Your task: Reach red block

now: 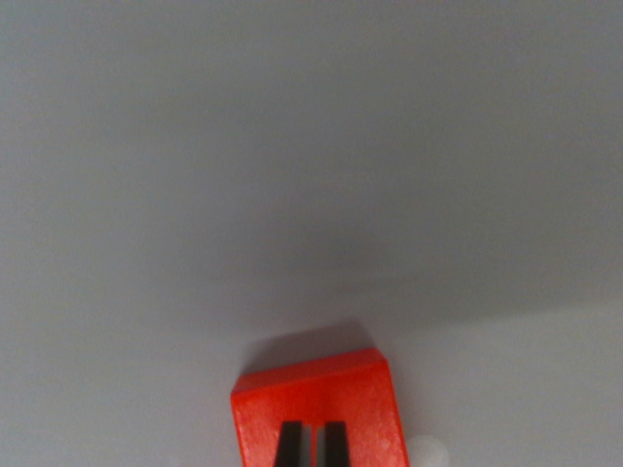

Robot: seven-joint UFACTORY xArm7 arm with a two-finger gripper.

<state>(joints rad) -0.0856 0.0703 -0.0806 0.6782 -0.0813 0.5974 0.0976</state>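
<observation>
Now, in the wrist view, you see the red block [316, 409] at the bottom centre of the frame, resting on a pale grey surface [292, 175] that fills everything else. Two dark fingertips [289, 444] of the gripper [311, 446] stand in front of the block's face at the bottom edge, with only a thin gap between them. You cannot tell whether they pinch anything.

Bright red block [316, 409], two black fingers [289, 446] against it, plain pale grey surface [292, 175]
</observation>
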